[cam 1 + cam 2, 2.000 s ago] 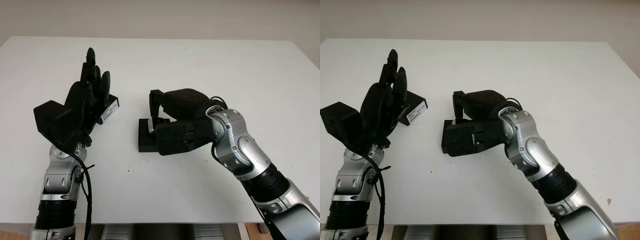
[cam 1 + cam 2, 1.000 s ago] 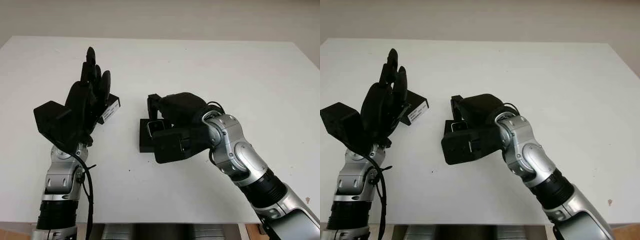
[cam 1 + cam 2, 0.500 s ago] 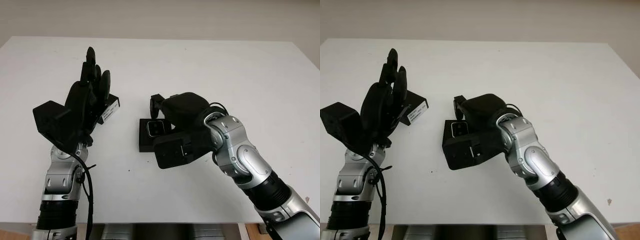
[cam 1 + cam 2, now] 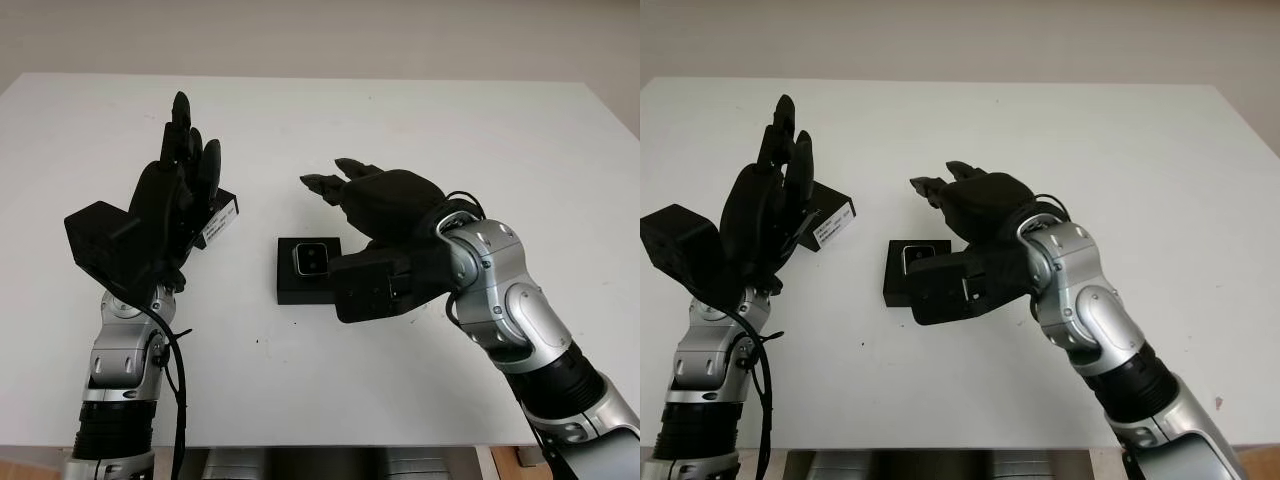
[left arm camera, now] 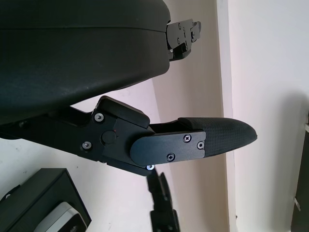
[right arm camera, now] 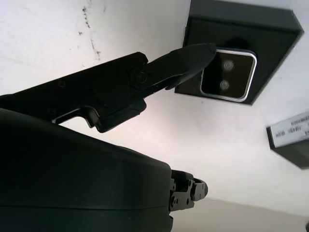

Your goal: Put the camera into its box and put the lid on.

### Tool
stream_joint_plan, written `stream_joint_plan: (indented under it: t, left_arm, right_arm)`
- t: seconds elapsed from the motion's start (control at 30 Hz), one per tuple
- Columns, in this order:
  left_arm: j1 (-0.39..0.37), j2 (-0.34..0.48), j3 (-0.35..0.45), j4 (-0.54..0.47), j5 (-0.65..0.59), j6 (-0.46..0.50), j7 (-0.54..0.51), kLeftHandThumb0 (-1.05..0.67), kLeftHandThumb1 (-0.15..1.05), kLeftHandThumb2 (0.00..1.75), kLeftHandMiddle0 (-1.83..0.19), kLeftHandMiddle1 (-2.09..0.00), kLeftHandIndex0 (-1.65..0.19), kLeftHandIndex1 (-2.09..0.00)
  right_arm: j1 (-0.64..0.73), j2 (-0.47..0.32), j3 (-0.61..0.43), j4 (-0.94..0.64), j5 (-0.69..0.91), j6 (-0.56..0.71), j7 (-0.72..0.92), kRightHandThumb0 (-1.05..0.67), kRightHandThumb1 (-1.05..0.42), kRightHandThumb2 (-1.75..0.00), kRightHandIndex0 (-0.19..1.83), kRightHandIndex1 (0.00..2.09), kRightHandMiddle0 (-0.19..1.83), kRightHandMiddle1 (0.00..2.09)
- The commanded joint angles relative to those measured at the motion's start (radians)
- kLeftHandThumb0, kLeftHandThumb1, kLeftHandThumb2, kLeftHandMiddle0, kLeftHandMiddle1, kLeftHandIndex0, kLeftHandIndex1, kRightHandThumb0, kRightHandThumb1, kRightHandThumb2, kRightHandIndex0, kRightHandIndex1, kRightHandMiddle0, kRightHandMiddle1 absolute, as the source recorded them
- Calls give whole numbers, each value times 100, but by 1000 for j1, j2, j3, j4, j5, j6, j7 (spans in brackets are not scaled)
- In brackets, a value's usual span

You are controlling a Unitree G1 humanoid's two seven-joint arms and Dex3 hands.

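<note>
The camera sits in its box on the bench. The right hand hovers beside it, holding nothing. The left hand (open, raised) fronts the lid; grasp it squarely and lower it level.

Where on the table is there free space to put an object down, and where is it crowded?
Free: the white table on the far right, beyond the right hand, and the near strip before the box. Crowded: the middle, where the box with the camera, the lid and the left hand stand close.
</note>
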Motion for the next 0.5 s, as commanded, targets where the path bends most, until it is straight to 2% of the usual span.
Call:
stream_joint_plan:
  t: [0.0,0.07,0.13,0.27,0.33,0.47]
  left_arm:
    - [1,1,2,-21,-1,4,0,-82,105,53,19,0,19,0]
    - [1,0,4,-22,-4,6,0,-82,105,53,19,0,19,0]
    - [3,-1,5,-22,-2,3,4,-82,105,52,19,0,19,0]
    - [5,5,4,-22,10,-3,8,-83,105,52,19,0,19,0]
    - [8,6,4,-28,10,4,8,-83,105,53,19,0,19,0]
    - [9,6,7,-34,4,14,4,-82,105,53,19,0,19,0]
  right_arm:
    - [5,-6,-56,-33,58,-1,-12,-73,-90,-5,-13,2,-8,7]
    - [19,1,-104,-40,115,-14,-60,-73,-90,-5,-9,5,-4,9]
    - [44,9,-149,-42,165,-44,-135,-71,-89,-5,4,12,4,12]
    - [122,2,-199,-19,250,-182,-288,-67,-88,-5,18,18,19,19]
    - [163,-2,-212,12,282,-278,-368,-66,-87,-5,24,21,28,24]
    - [210,-8,-210,55,288,-359,-452,-67,-86,-5,28,27,30,37]
